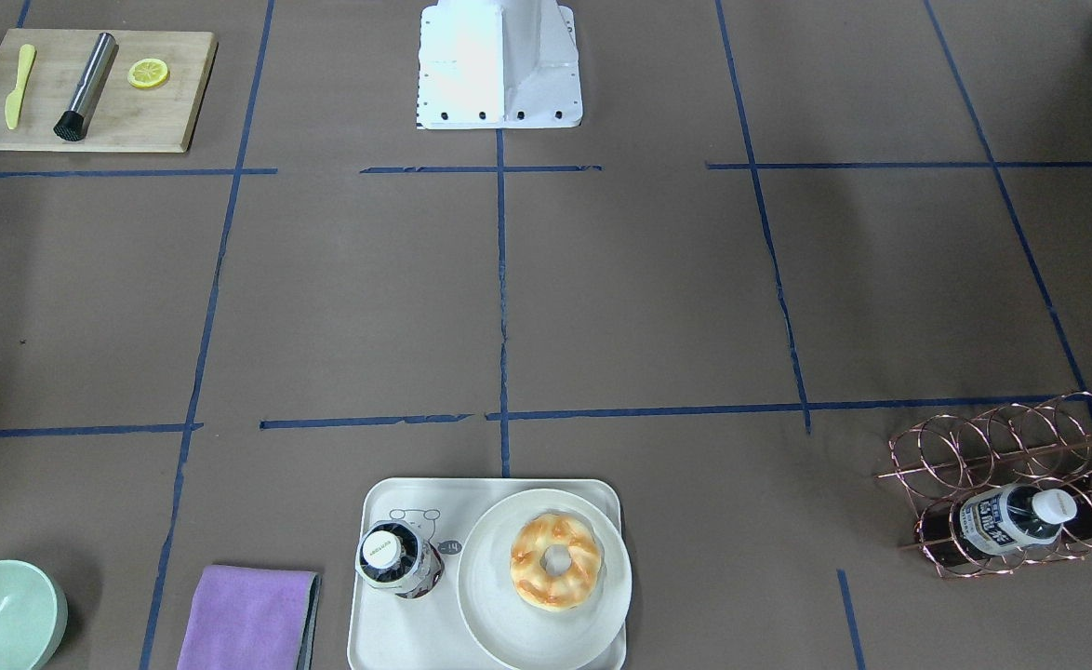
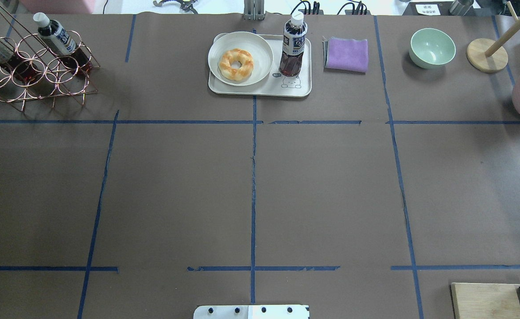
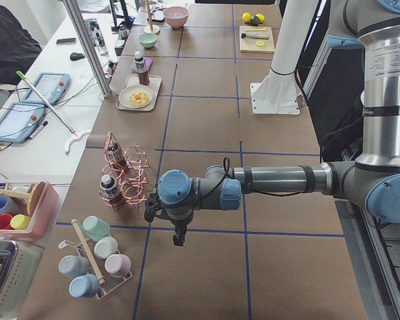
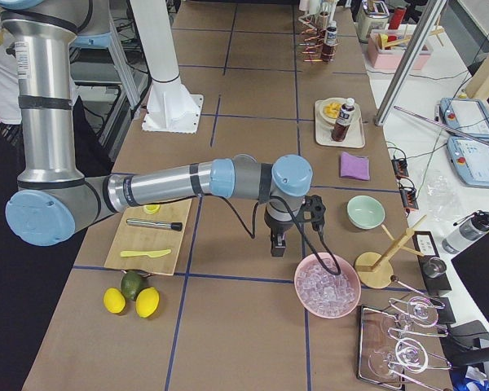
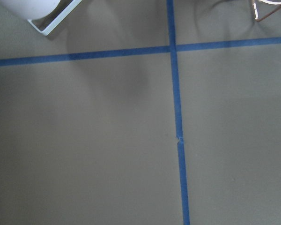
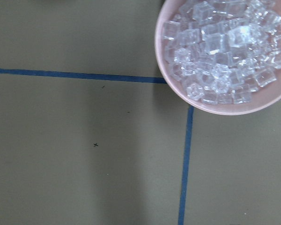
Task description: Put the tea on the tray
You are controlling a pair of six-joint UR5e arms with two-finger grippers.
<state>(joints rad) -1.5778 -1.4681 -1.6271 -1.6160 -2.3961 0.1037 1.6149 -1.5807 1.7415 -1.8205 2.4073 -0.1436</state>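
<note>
The tea (image 2: pixel 292 44), a clear bottle of dark liquid with a white cap, stands upright on the cream-white tray (image 2: pixel 260 90) next to the bear drawing. It also shows in the front view (image 1: pixel 399 558) on the tray (image 1: pixel 388 637). My left gripper (image 3: pixel 179 237) hangs over the table near the wire rack, far from the tray. My right gripper (image 4: pixel 277 244) hangs beside the pink ice bowl. Both show only in side views, so I cannot tell whether they are open or shut. Neither wrist view shows fingers.
A white plate (image 2: pixel 264 53) with a donut (image 2: pixel 236 64) shares the tray. A purple cloth (image 2: pixel 347 54) and green bowl (image 2: pixel 432 48) lie to its right. A copper rack (image 2: pixel 34 79) holds other bottles. A pink bowl of ice (image 6: pixel 225 51) and a cutting board (image 1: pixel 90 88) are nearby.
</note>
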